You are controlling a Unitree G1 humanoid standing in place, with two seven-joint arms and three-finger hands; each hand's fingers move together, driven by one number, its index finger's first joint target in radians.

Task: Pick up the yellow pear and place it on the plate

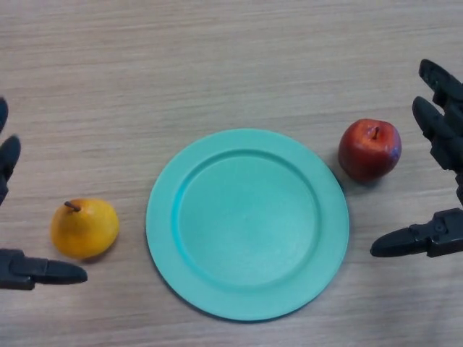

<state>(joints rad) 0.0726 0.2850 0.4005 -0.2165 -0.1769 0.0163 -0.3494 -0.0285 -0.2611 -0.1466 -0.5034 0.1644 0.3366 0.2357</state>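
Note:
The yellow pear (84, 228) with a brown stem lies on the wooden table, left of the teal plate (247, 223). The plate is bare and sits in the middle. My left hand (32, 271) shows at the left edge, open, its thumb just below and left of the pear and its fingers above it, not touching. My right hand (440, 130) is at the right edge, open and empty, with its thumb lower down beside the plate's right rim.
A red apple (370, 149) lies on the table just right of the plate's upper rim, between the plate and my right hand. The table (217, 65) is light wood.

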